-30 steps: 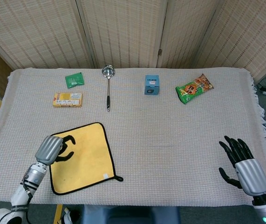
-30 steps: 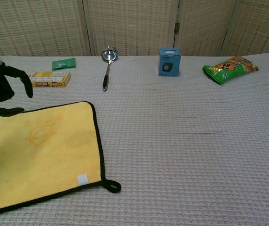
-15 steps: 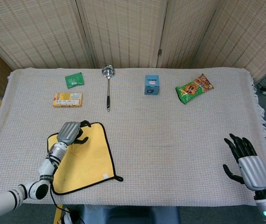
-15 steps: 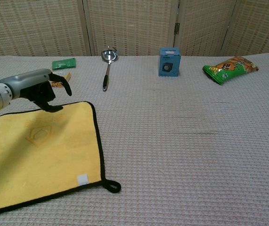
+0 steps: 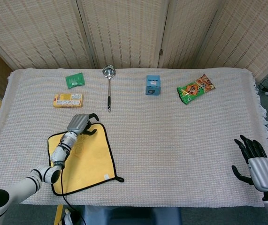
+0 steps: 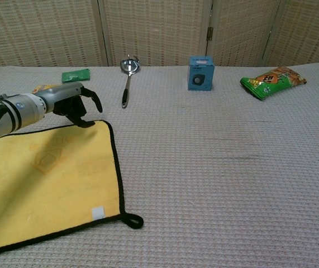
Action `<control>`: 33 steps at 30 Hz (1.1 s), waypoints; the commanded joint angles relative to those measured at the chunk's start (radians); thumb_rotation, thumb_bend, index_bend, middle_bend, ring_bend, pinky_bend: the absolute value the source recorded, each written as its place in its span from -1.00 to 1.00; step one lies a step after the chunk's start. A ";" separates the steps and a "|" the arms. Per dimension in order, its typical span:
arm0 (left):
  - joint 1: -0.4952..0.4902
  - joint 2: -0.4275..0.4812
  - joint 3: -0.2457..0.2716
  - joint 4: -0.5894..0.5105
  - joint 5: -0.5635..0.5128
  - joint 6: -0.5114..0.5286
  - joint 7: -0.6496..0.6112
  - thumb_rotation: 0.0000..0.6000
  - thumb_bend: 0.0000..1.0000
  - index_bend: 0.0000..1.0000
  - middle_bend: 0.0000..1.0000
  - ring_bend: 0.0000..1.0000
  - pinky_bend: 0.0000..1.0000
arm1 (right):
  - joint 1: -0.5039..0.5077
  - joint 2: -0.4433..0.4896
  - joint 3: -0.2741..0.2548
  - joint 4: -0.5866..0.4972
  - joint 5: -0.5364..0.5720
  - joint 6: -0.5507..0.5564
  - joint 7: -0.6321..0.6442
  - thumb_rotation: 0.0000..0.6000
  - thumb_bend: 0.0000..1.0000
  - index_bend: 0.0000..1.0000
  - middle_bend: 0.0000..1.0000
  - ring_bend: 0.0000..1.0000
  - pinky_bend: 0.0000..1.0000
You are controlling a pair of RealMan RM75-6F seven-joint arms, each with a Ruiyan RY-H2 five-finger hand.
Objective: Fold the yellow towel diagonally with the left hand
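Note:
The yellow towel with a black border lies flat at the table's front left, its hanging loop at the near right corner. My left hand reaches across it to the far right corner, fingers apart and arched just above the towel's far edge, holding nothing. My right hand hovers above the table's front right edge with fingers spread and empty; only the head view shows it.
Along the back of the table lie a green packet, a yellow box, a metal ladle, a blue box and a green snack bag. A woven cloth covers the table.
My left hand has travelled from the towel's far left corner along the far edge to its far right corner. My right hand has drawn back toward the front right edge.

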 commanded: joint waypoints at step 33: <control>-0.108 -0.134 0.063 0.275 0.075 -0.097 -0.233 1.00 0.05 0.23 1.00 1.00 1.00 | -0.027 0.001 0.007 0.007 -0.005 0.033 0.005 0.75 -0.09 -1.00 -1.00 -1.00 -1.00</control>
